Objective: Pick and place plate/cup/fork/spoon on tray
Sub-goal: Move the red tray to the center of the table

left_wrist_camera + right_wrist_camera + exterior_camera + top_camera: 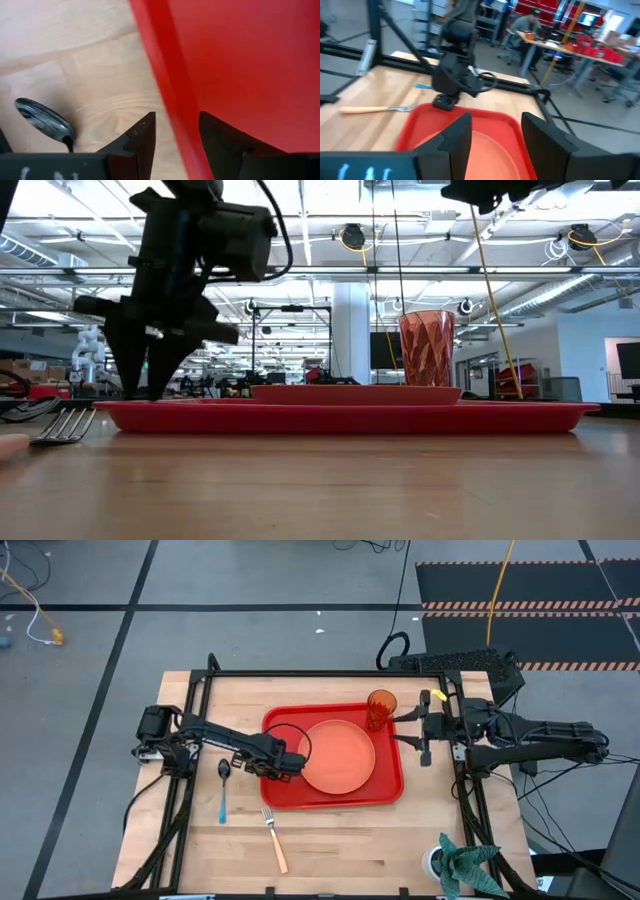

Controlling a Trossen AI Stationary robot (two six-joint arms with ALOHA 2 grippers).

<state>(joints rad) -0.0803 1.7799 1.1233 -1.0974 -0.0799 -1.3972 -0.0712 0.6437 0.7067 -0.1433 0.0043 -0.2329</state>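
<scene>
The red tray [330, 798] lies mid-table. The orange plate [337, 755] rests flat on it, and the amber cup [381, 708] stands upright in its far right corner. My left gripper [177, 122] points down at the tray's left rim [165, 75], open, one finger over the table and one over the tray floor. The blue-handled spoon [223, 788] lies on the wood left of the tray, and the fork [275, 840] lies near the front edge. My right gripper [418, 730] hangs level, open and empty, above the tray's right edge. My left gripper stands astride the tray's left rim [172, 107] from above, one finger on each side. Bare wood shows between the outer finger [142, 137] and the rim. Whether the inner finger [220, 137] touches the tray, I cannot tell.
Black frame rails [320, 673] run along the table's far, left and right sides. A potted plant [460, 865] stands at the near right corner. Bare wood lies in front of the tray. A person [525, 25] sits at a desk in the room beyond.
</scene>
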